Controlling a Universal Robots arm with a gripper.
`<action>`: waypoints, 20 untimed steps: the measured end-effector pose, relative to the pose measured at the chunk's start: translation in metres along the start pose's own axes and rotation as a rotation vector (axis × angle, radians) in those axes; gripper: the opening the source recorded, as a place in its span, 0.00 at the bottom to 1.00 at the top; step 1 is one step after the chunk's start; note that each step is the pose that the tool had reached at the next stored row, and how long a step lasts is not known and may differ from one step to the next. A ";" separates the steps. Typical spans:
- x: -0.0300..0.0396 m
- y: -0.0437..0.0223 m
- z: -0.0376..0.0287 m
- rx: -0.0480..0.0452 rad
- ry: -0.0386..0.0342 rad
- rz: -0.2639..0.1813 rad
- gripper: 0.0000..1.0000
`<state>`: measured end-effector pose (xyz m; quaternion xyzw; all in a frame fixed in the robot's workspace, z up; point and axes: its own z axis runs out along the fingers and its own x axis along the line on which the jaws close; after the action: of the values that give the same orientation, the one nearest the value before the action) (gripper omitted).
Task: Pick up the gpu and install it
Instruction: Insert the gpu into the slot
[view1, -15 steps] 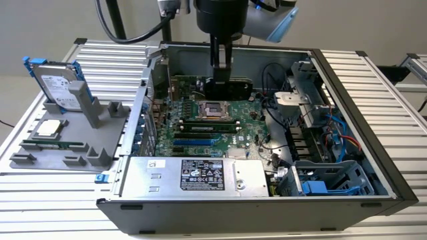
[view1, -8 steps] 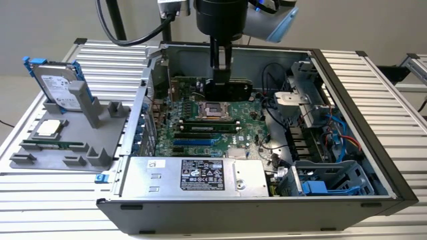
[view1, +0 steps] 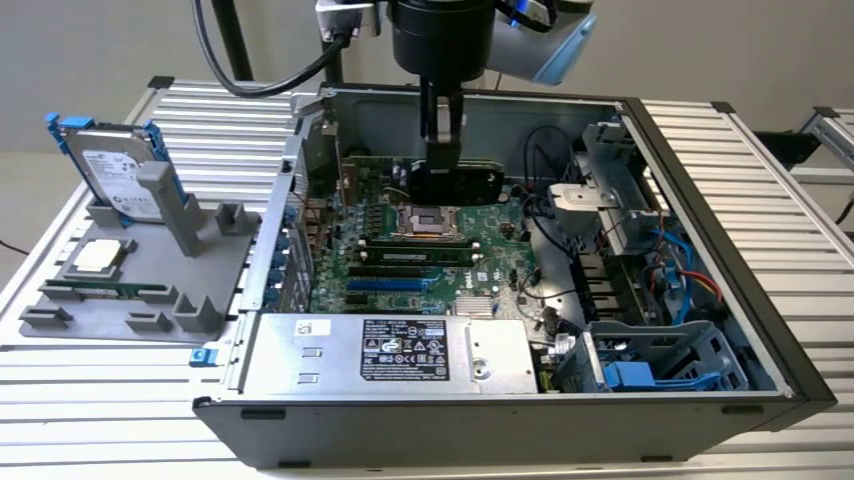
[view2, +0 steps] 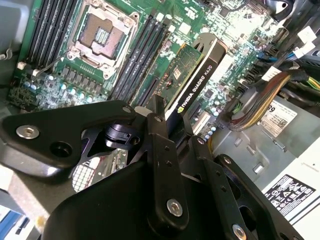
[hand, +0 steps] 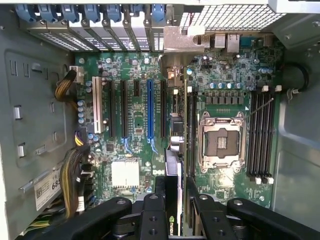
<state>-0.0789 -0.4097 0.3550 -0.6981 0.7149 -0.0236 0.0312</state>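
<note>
Edgewise, black-shrouded green gpu (view2: 192, 82)

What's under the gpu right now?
The gpu, gripped in the hand, hangs over the motherboard inside the open case, near the expansion slots. The slot directly beneath is hidden by the card.

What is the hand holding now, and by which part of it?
The hand is shut on the gpu, gripping its upper long edge on the black cooler side, above the open computer case.
</note>
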 end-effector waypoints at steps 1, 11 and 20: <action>0.0000 0.0000 0.0004 -0.0001 0.0001 0.000 0.00; 0.0001 0.0004 0.0046 0.0000 0.0006 0.000 0.00; 0.0001 0.0007 0.0095 -0.0185 0.0087 0.000 0.00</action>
<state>-0.0789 -0.4097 0.3455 -0.6984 0.7151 -0.0200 0.0216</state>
